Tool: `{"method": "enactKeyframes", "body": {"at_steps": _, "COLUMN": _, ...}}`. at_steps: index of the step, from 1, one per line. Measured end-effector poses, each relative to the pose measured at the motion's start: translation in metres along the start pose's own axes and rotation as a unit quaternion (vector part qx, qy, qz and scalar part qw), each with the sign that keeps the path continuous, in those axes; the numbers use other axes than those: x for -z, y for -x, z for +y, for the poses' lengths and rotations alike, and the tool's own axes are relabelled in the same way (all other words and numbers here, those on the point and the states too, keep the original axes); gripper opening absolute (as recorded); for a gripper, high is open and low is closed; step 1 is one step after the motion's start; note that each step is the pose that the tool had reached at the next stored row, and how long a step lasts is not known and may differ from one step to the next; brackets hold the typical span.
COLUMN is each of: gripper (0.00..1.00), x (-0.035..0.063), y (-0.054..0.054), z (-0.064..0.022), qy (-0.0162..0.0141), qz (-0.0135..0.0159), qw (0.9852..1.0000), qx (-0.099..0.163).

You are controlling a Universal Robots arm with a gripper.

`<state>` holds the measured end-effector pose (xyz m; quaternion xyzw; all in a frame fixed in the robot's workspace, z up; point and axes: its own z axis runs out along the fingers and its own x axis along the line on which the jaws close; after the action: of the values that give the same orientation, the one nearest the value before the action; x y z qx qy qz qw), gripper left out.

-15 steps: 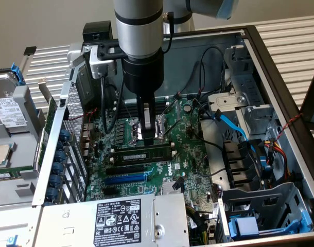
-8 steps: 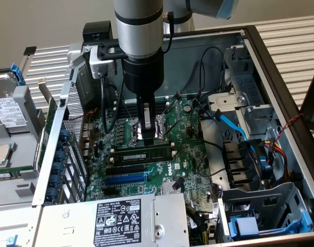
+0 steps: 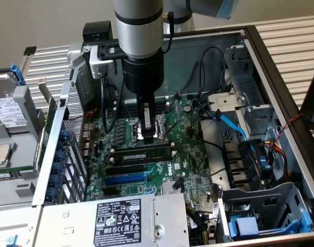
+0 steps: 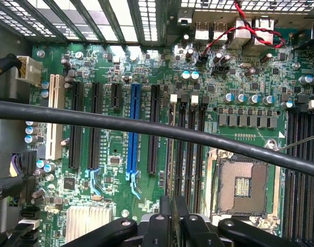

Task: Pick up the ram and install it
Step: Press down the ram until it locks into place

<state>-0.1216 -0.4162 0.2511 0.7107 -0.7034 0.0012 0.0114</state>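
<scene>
Black cable (image 4: 157, 128) crosses nearest; the pincer (image 3: 145, 135) hangs over the green motherboard (image 3: 188, 154), empty, above the thin green ram (image 4: 168, 226) in its slot. Misalignment with the slot could jam it.

Computer repair bench: opened PC case (image 3: 280, 77), bare motherboard (image 4: 162, 170), loose drive (image 3: 10, 110).
</scene>
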Motion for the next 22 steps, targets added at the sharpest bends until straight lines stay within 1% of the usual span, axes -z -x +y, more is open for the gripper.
{"method": "enactKeyframes", "body": {"at_steps": 1, "gripper": 0.11, "x": 0.0000, "y": 0.0000, "z": 0.0000, "qy": 0.0000, "qz": 0.0000, "qw": 1.0000, "qx": 0.000}}
{"method": "enactKeyframes", "body": {"at_steps": 6, "gripper": 0.11, "x": -0.0001, "y": 0.0000, "z": 0.0002, "qy": 0.0000, "qz": 0.0000, "qw": 1.0000, "qx": 0.000}}
{"method": "enactKeyframes", "body": {"at_steps": 13, "gripper": 0.11, "x": -0.0014, "y": 0.0001, "z": 0.0044, "qy": 0.0000, "qz": 0.0000, "qw": 1.0000, "qx": 0.000}}
{"method": "enactKeyframes", "body": {"at_steps": 18, "gripper": 0.11, "x": -0.0068, "y": 0.0002, "z": 0.0053, "qy": -0.0001, "qz": 0.0000, "qw": 1.0000, "qx": 0.000}}
{"method": "enactKeyframes", "body": {"at_steps": 22, "gripper": 0.11, "x": -0.0073, "y": 0.0002, "z": 0.0077, "qy": 0.0000, "qz": 0.0000, "qw": 1.0000, "qx": 0.000}}
